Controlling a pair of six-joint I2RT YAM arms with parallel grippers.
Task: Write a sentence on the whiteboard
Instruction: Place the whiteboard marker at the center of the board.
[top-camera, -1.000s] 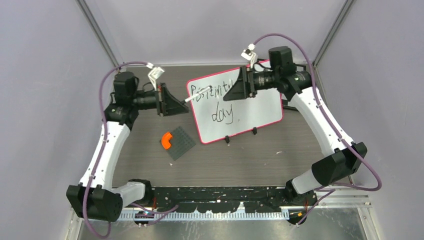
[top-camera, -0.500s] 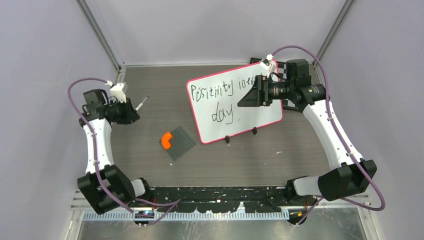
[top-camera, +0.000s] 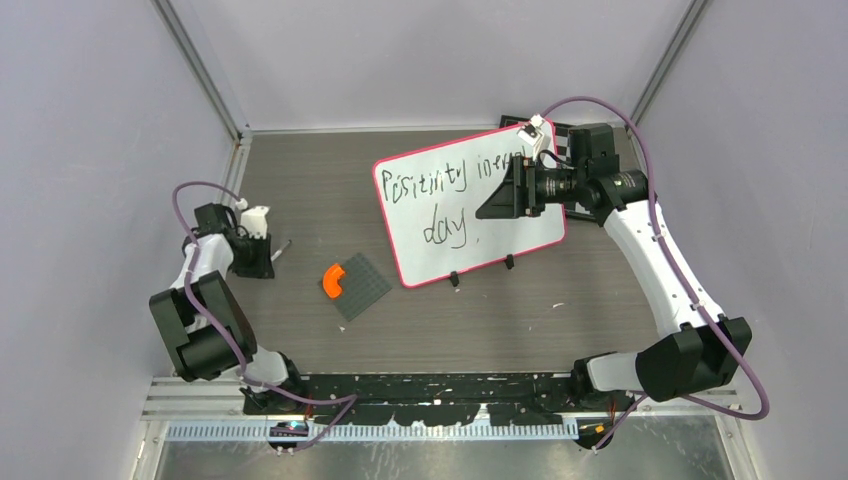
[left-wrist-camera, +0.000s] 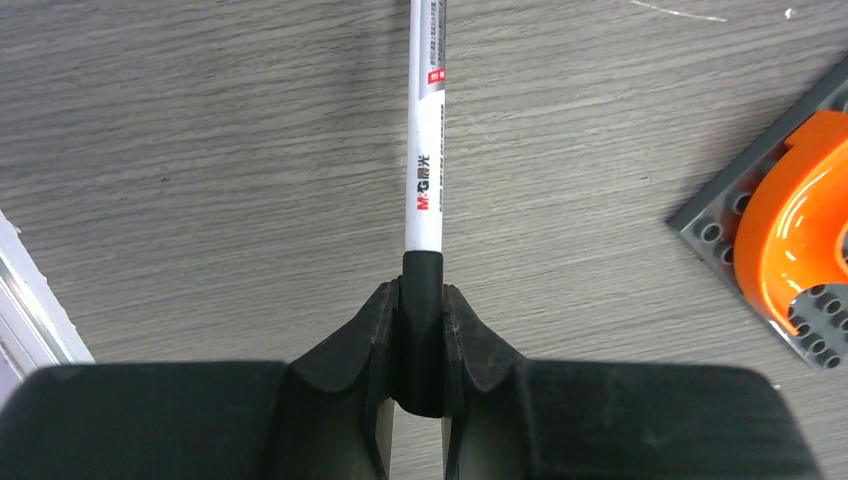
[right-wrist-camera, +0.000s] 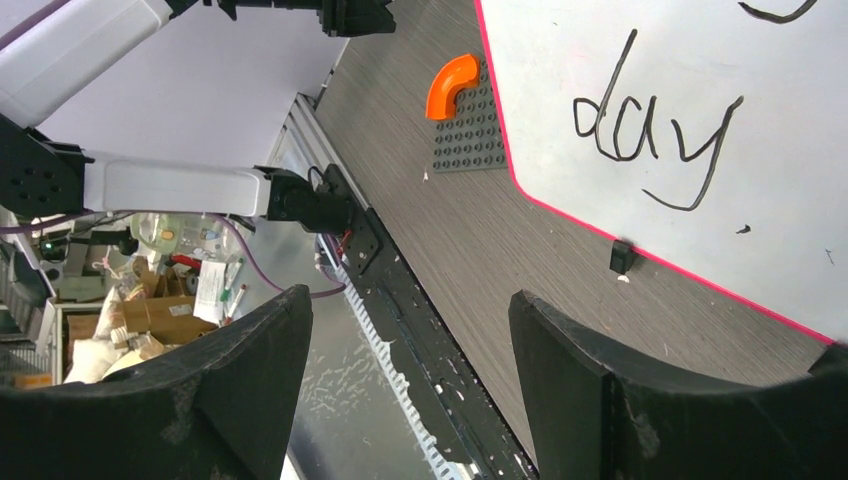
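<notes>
The whiteboard (top-camera: 520, 238), white with a red-pink rim, lies tilted at the table's back right. The sentence (top-camera: 445, 180) runs along its top in black scrawl, with "day" (top-camera: 445, 229) below it. "day" (right-wrist-camera: 655, 135) also shows in the right wrist view. My left gripper (top-camera: 270, 250) is low at the table's left side, far from the board. It is shut on the black end of a white marker (left-wrist-camera: 425, 160) that points away over the wood. My right gripper (top-camera: 492, 196) hovers over the board's right half, jaws wide apart and holding nothing (right-wrist-camera: 410, 310).
A dark grey studded plate (top-camera: 368, 290) carrying an orange curved piece (top-camera: 333, 281) lies between the left gripper and the board. A checkered chessboard (top-camera: 566, 134) peeks out behind the whiteboard. The black rail (top-camera: 440, 385) runs along the near edge.
My left arm has pulled back from the board's left edge to the table's left side, still holding the marker. My right gripper shifted right over the board, uncovering more letters.
</notes>
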